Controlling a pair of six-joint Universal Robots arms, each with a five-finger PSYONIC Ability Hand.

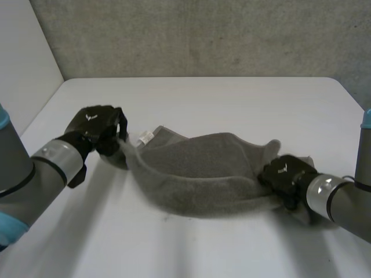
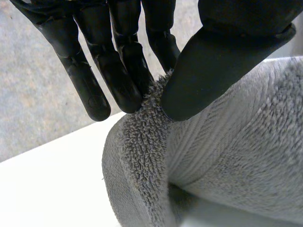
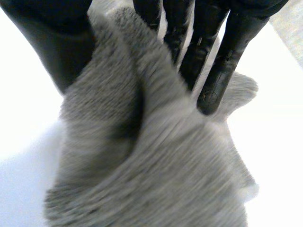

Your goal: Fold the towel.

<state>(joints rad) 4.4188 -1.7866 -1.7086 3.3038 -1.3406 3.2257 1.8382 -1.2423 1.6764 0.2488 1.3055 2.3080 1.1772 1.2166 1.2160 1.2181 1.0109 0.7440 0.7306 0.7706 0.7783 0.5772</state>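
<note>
Grey towel (image 1: pixel 203 174) on white table (image 1: pixel 232 104), wall (image 1: pixel 203 35) behind

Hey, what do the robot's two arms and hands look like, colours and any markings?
The left arm and right arm are round grey tubes with light-blue caps and a shiny silver ring at each wrist. The left hand and right hand are matt black, each with a small white V-shaped mark on its back. The fingers are slim and round-tipped; the thumb is broader.

We see the white table (image 1: pixel 232 98) bearing the grey towel (image 1: pixel 203 174), bunched in a long curve from the left hand (image 1: pixel 95 130) across to the right hand (image 1: pixel 287 174), its middle resting on the surface.
</note>
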